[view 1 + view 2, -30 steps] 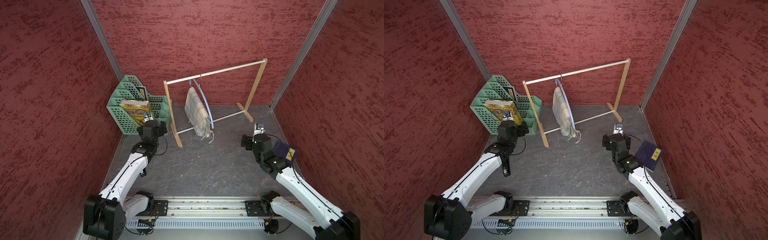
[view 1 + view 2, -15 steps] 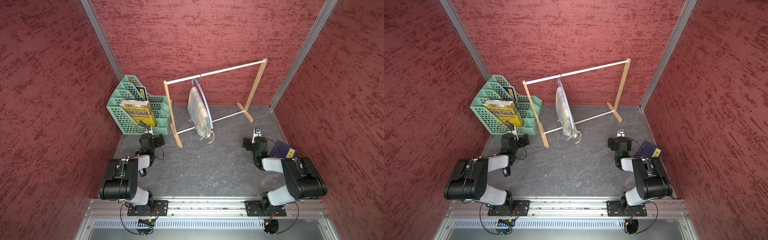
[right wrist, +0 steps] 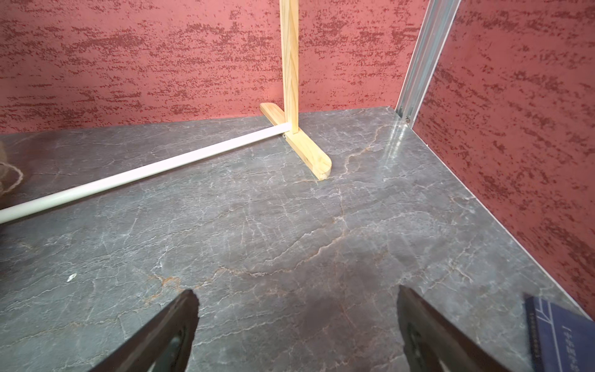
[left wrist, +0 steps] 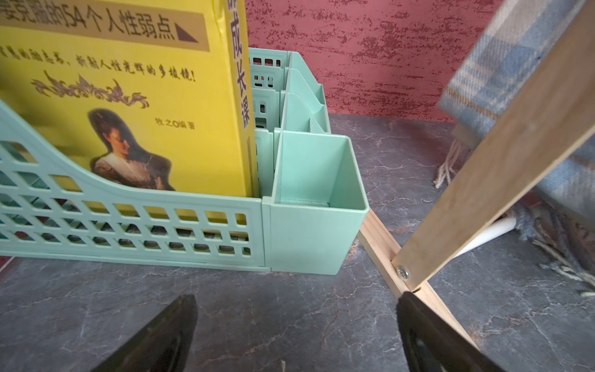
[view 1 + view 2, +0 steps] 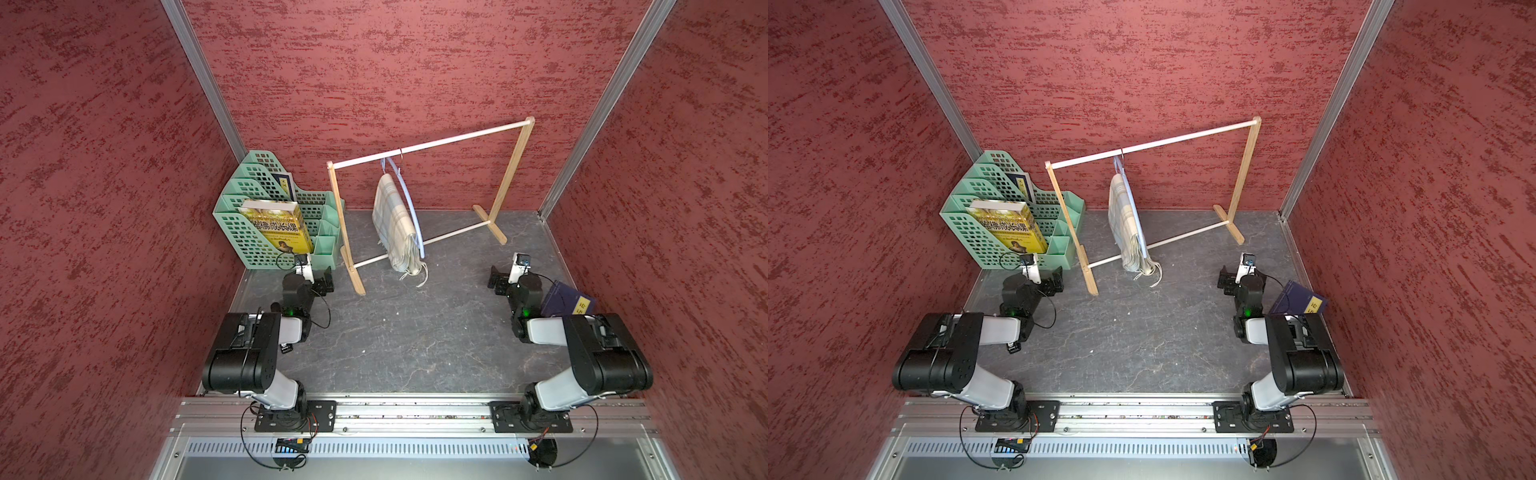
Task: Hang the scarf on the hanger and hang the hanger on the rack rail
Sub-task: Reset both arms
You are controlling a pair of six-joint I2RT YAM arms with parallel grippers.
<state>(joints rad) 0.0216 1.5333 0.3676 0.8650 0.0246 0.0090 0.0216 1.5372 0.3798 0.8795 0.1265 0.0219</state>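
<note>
The scarf (image 5: pixel 392 224) (image 5: pixel 1123 220), pale blue and cream plaid, hangs folded over the pale-blue hanger (image 5: pixel 413 205) (image 5: pixel 1133 205). The hanger's hook sits on the top rail of the wooden rack (image 5: pixel 432 143). The scarf's fringe ends just above the table. My left gripper (image 5: pixel 320 282) (image 4: pixel 294 302) is open and empty, low over the table by the rack's left foot. In the left wrist view the scarf (image 4: pixel 502 64) shows behind the rack post (image 4: pixel 483 180). My right gripper (image 5: pixel 500 282) (image 3: pixel 296 298) is open and empty, well right of the scarf.
A green file holder (image 5: pixel 249 232) with a yellow book (image 5: pixel 276 224) stands at the back left, close to my left gripper. A dark blue book (image 5: pixel 567 299) (image 3: pixel 563 338) lies by the right wall. The rack's right foot (image 3: pixel 309 154) stands ahead of the right gripper.
Both arms have folded back toward the front rail and sunk lower, bringing the grippers down nearer the table. The grippers stay open. The scarf still hangs on the hanger.
</note>
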